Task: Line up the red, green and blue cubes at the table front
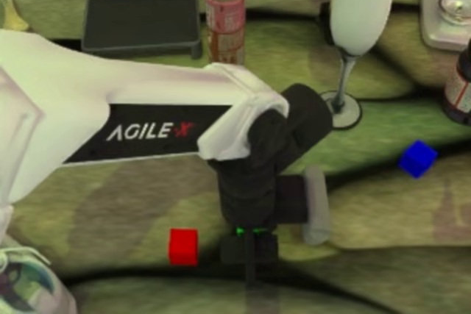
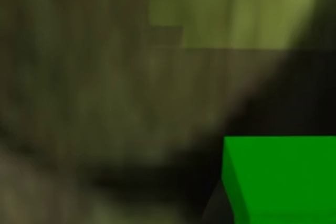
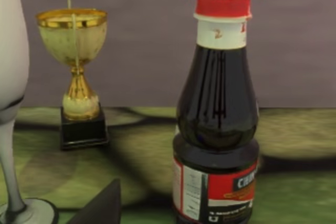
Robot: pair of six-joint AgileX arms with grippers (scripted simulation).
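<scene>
At the table's front, the red cube [image 1: 183,246] rests on the mossy table [image 1: 383,255]. Just to its right, my left gripper [image 1: 249,249] is down at the surface, shut on the green cube [image 2: 281,179]. Only slivers of the green cube [image 1: 240,232] show past the wrist from above. The cube fills the corner of the left wrist view beside one dark finger [image 2: 214,209]. The blue cube [image 1: 418,158] lies alone at the right middle. My right arm is outside the top view; one dark fingertip [image 3: 104,205] shows in its wrist view, spread wide and holding nothing.
Along the back stand a dark grey tray [image 1: 142,22], a soda can [image 1: 225,20], a tall white glass [image 1: 353,34] and a dark sauce bottle [image 1: 460,86]. The right wrist view faces that bottle [image 3: 218,129] and a gold trophy [image 3: 79,77].
</scene>
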